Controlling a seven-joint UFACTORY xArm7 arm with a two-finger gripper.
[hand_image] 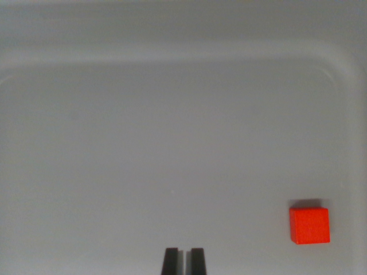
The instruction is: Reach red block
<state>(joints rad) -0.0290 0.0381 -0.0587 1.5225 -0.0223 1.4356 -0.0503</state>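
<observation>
**Claw low centre, block off to the right**

Here we are looking straight down from the wrist, and the whole picture is one pale grey tray [172,54], its raised rim running across the top and curving down at both upper corners. The floor of it is smooth and plain, a soft grey from edge to edge.

And what is in it? Just the one thing: the block [309,225], bright red, square from above, lying flat on the tray floor in the lower part of the wrist view's right. It casts a thin dark shadow along its top edge. It sits inside the rim, with bare tray floor showing on every side of it.

Now the claw [183,260]. Only the two dark fingertips poke up from the bottom edge, right at the centre of the view. They stand close together, with just a narrow sliver of grey showing between them, so the jaws are all but closed. Nothing sits in that gap; the claw grips nothing at all.

How do the two stand to each other? Apart, clearly. The block lies off toward the wrist view's right of the fingertips, and a touch higher in the picture, with open tray floor between them. No contact, no overlap. The fingertips point at bare grey floor; the block is off to the side of their line.
</observation>
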